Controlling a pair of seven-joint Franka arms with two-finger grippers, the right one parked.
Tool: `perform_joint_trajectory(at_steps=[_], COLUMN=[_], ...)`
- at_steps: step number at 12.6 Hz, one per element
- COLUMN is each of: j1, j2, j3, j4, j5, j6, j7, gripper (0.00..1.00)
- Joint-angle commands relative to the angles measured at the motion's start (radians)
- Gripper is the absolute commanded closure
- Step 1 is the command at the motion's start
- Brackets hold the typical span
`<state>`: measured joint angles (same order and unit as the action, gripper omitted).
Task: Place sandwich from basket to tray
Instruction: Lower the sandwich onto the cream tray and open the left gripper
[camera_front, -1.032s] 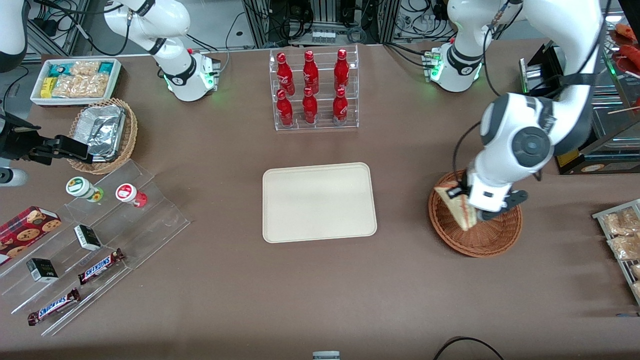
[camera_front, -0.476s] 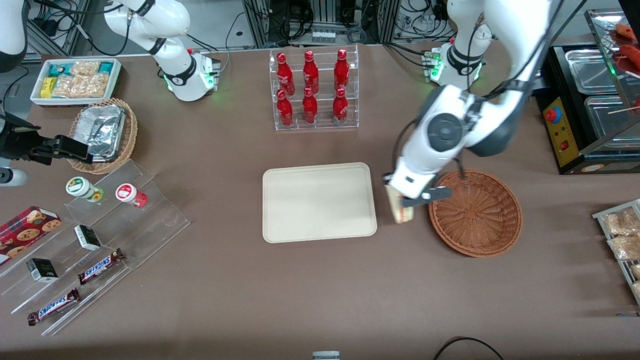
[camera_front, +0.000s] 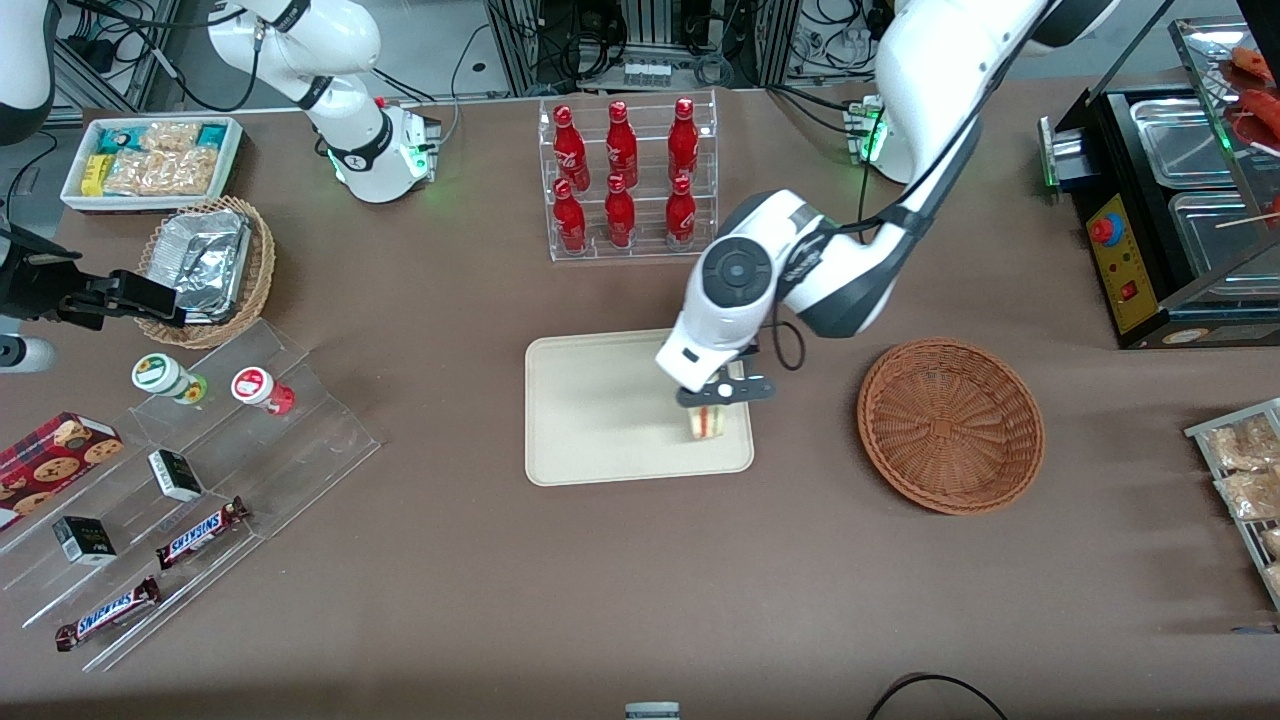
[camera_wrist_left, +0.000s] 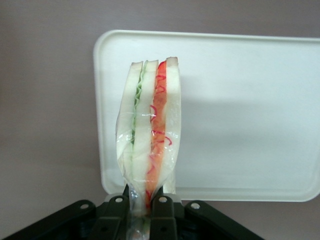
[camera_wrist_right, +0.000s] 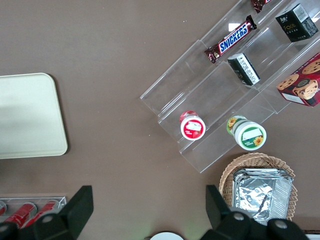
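tool (camera_front: 716, 394) is clamped on the sandwich (camera_front: 706, 422), pinching it at one end so the wedge hangs out from the fingers (camera_wrist_left: 161, 204). you can see this best from the left wrist view, where both fingers squeeze the clear wrap at the base of the sandwich (camera_wrist_left: 149, 135) and the layers run away from them: pale bread, a green strip, more bread, then red filling.

taking the tray (camera_front: 600, 420) as the landmark: the tool hovers over the tray's end toward the working arm, and the sandwich sits just under it, above the tray surface close to the rim. can't tell from the front view if the sandwich is touching the tray or just above it. in the wrist view the tray (camera_wrist_left: 240, 115) fills the background under the sandwich.

the basket (camera_front: 950, 425) sits on the table (camera_front: 640, 580) beside the tray, toward the working arm's end, apart from it, with nothing in it. the rack of red bottles (camera_front: 625, 180) stands farther from the front camera than the tray.
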<state>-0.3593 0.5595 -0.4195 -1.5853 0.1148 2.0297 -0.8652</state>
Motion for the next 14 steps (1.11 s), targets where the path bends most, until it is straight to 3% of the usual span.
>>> perform_joint_trajectory(at_steps=[1,4,7,14], j1=[-0.073,-0.113,-0.147,-0.21], j2=[0.111,0.215,0.301,0.362], j3=[0.015,0.015,0.016,0.071], j4=[0.145,0.282,0.427,0.479], j5=[0.029,0.104,0.109,0.108], j6=[-0.029,-0.084,-0.166,-0.152], j7=[-0.058,-0.123,-0.127,-0.129], gripper=[1.0,1.0,1.0,1.0])
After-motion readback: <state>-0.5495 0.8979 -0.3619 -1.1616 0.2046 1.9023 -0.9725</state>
